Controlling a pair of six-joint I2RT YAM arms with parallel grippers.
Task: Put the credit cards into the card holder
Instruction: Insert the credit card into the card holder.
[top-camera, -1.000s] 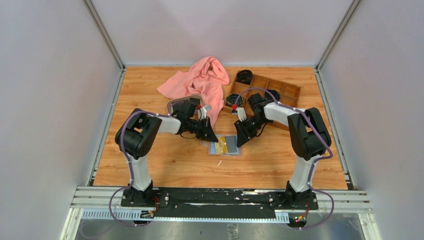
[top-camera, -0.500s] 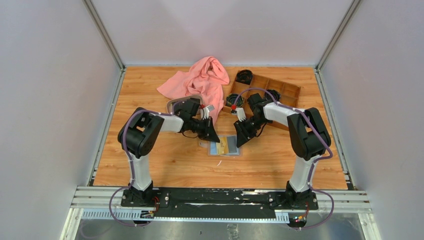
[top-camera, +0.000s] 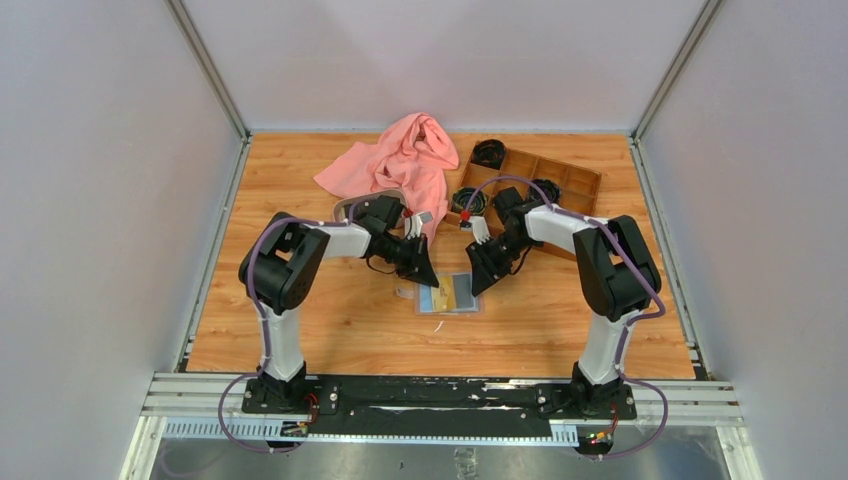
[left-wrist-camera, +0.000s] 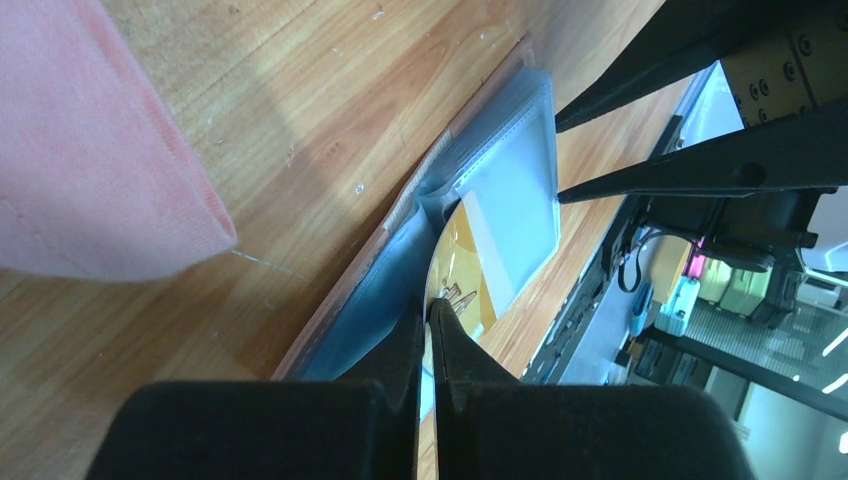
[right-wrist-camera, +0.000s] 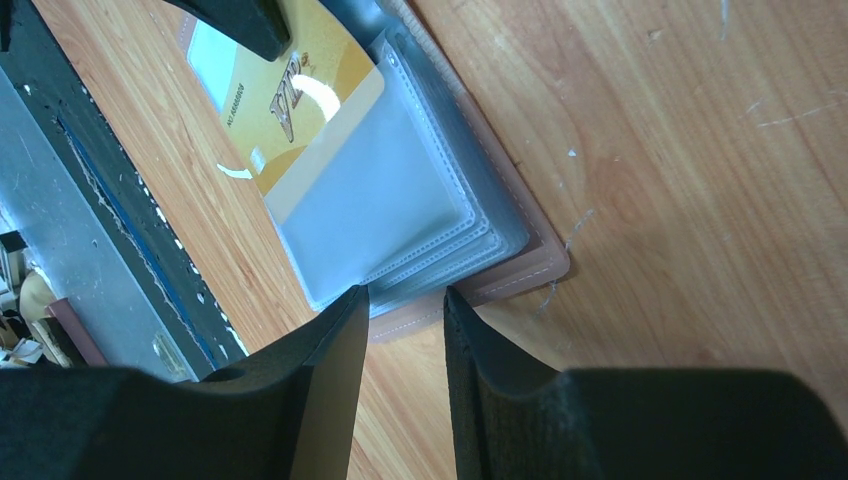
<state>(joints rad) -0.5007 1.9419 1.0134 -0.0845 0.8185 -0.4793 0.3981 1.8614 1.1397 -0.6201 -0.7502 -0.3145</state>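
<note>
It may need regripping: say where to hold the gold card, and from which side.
Pinch the gold card by its exposed end, from the side of the left gripper: the other end sits in a clear sleeve of the card holder.

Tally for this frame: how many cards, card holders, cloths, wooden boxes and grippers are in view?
Gold-tan plastic card: 1
Tan leather-like card holder with clear sleeves: 1
Crumpled pink cloth: 1
Brown wooden compartment box: 1
Two-finger grippers, left gripper and right gripper: 2
Total: 6
</note>
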